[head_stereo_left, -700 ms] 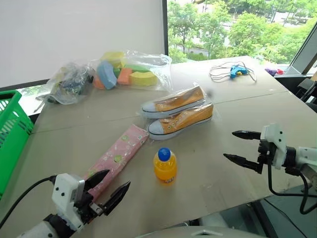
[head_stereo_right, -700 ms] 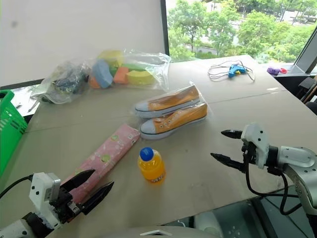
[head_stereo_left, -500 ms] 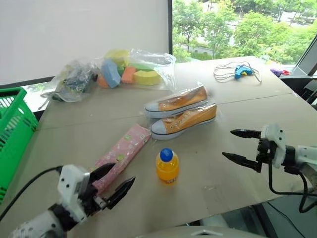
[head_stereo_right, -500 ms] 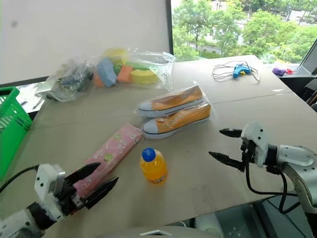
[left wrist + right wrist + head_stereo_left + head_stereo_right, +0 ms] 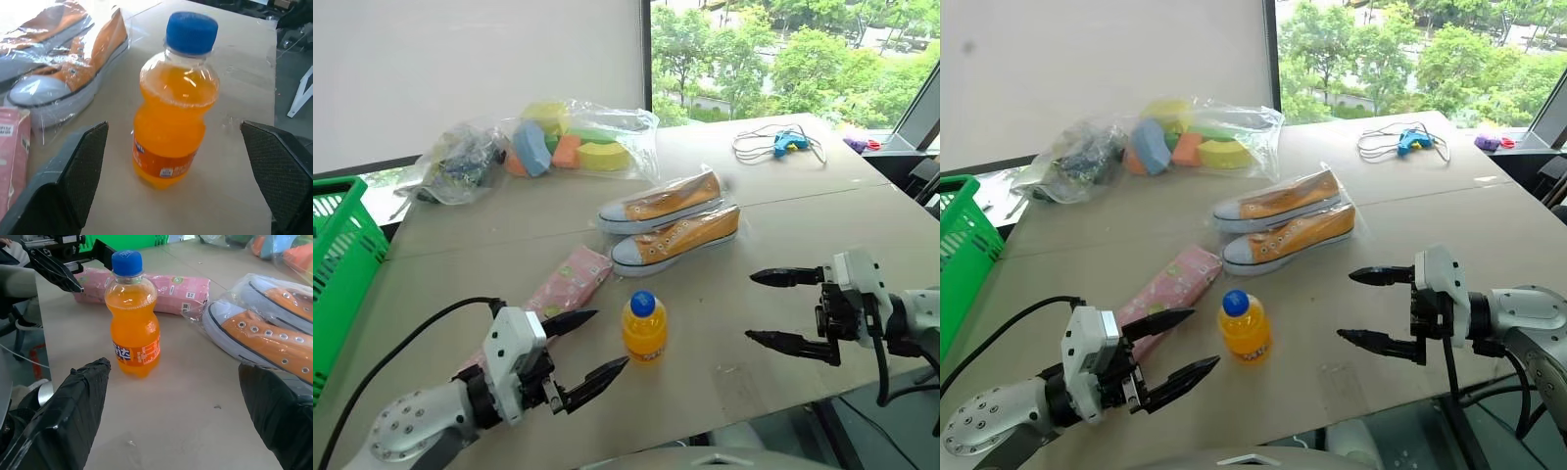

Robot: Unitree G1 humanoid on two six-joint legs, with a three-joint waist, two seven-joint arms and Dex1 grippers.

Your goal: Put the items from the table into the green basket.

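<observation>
Two grippers stand with their jaws wide apart and nothing between them, one on each side of the orange drink bottle (image 5: 643, 328). The left gripper (image 5: 590, 350) is at the near left, just beside the bottle, and its black fingers point toward it without touching it. The right gripper (image 5: 776, 309) is at the near right, a little farther from the bottle, with its fingers pointing to the left, one finger above the other. The bottle stands upright on the table (image 5: 783, 225), near the front edge, and it has a blue cap. Just to its left lies the long pink patterned box (image 5: 563, 287), partly hidden behind the left gripper. Behind the bottle, a little to the right, the plastic-wrapped sneakers (image 5: 674, 222) lie side by side, with the white toes to the left. At the far left of the table are the clear bags of foam shapes (image 5: 570, 140) and dark bits (image 5: 458, 164), touching each other. The green basket (image 5: 340, 269) is at the left edge, well apart from the bottle. A blue tool with a cable (image 5: 783, 143) lies at the far right.
</observation>
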